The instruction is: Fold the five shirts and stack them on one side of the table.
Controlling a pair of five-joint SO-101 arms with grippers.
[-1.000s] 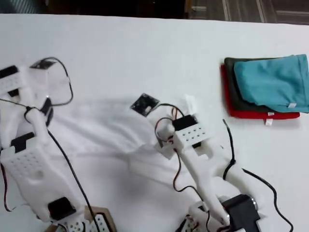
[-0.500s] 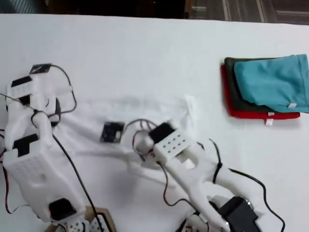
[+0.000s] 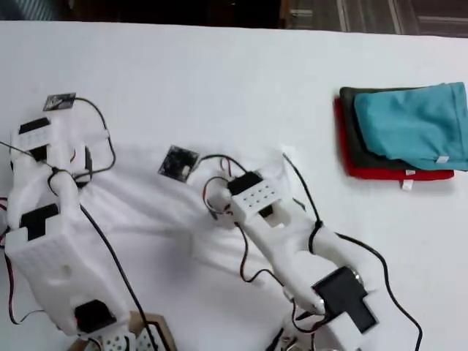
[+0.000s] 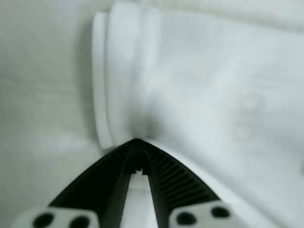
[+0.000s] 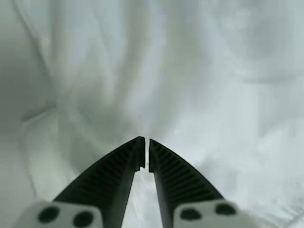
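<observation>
right tool (image 5: 142, 141) first: its jaws are pressed nearly together with just a slit between them, and the cloth puckers toward the tips, so i'd say it's pinching the white shirt (image 3: 146, 208). over the last second that arm swung from the shirt's stack-side edge in toward the middle, then pushed a bit toward the far side of the worktop (image 3: 219, 66). it looks like it's moved over the shirt while that side of it stayed put, and the cloth between the two arms is more rumpled now.

left tool (image 4: 137, 148) is clamped shut on the doubled-up edge at the shirt's other end. that arm crept in from the worktop's edge early in that second and has barely budged since, so it reads as the anchor.

so i'd call this mid-fold: one side pinned, the other still lying in place. white on white makes it hard to tell where the crease actually lands.

the stack (image 3: 402, 135) sits well apart on the other side and hasn't moved. it's red on the bottom, a dark one on that, teal on top. by my count that's three done, so this white one would be number four, still to be finished and carried over.
</observation>
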